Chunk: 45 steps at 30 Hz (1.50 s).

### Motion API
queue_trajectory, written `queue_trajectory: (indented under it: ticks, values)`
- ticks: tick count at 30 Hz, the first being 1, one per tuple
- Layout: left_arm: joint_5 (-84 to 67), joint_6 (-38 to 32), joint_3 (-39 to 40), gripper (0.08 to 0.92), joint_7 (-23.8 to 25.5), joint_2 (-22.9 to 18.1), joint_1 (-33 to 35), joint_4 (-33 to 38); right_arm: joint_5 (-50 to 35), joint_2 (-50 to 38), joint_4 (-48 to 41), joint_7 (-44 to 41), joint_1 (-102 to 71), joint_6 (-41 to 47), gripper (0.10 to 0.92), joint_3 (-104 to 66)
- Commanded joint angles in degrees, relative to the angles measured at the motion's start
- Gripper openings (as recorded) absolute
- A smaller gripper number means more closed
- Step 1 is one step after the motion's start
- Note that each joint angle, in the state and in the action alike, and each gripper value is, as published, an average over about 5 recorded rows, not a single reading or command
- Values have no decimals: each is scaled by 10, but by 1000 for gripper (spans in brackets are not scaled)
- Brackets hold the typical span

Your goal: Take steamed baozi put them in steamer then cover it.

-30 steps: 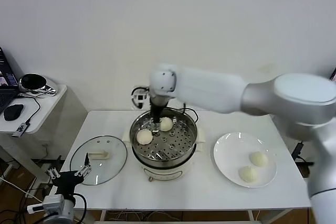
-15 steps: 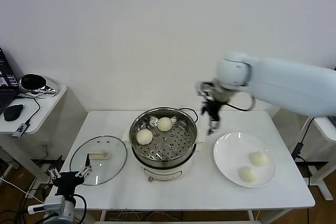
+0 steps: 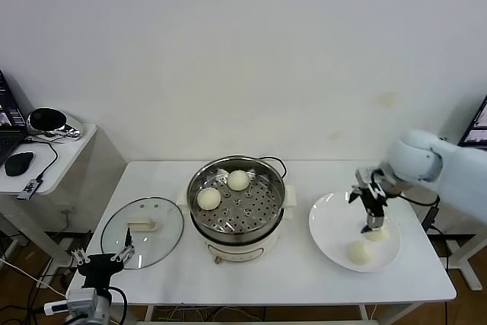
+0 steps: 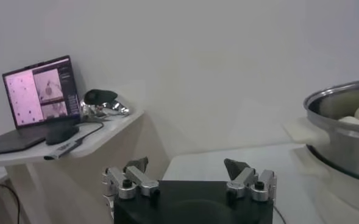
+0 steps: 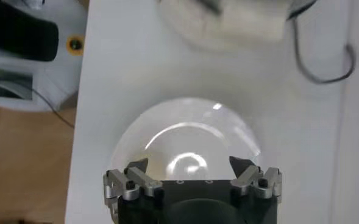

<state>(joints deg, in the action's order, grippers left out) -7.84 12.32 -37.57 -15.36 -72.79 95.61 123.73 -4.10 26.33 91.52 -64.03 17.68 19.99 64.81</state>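
Waiting high off the table's near-left corner, left gripper empty, jaws apart | cover lying beside steamer | right gripper spread over plate, two baozi left | two inside steamer.

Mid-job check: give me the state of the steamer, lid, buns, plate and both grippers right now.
Steamer: uncovered, two buns on its tray.
Lid: off, lying flat on the table left of the steamer.
Plate: holds two buns.
Right gripper: open, empty, over the plate by the rear bun.
Left gripper: open, empty, parked high off the table's front-left corner.
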Motion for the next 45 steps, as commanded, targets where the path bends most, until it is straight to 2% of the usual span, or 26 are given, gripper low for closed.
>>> queue_trajectory:
  ticks: [1, 12, 30, 41, 45]
  values:
    - [3, 0, 0, 823, 0, -1, 1, -1, 81, -46, -10, 8, -200, -33, 823, -133]
    - [4, 0, -4, 823, -1, -4, 2, -3, 103, 2, -78, 11, -267, -37, 823, -183]
    - [4, -1, -9, 823, -2, -3, 0, -9, 102, 60, -107, 25, -267, -26, 817, -193]
    - [4, -2, -8, 823, -3, -5, 0, -10, 105, 52, -106, 13, -252, -22, 676, -188]
    - [4, -2, -8, 823, -3, -4, -1, -9, 91, 48, -100, 2, -213, -23, 648, -180]
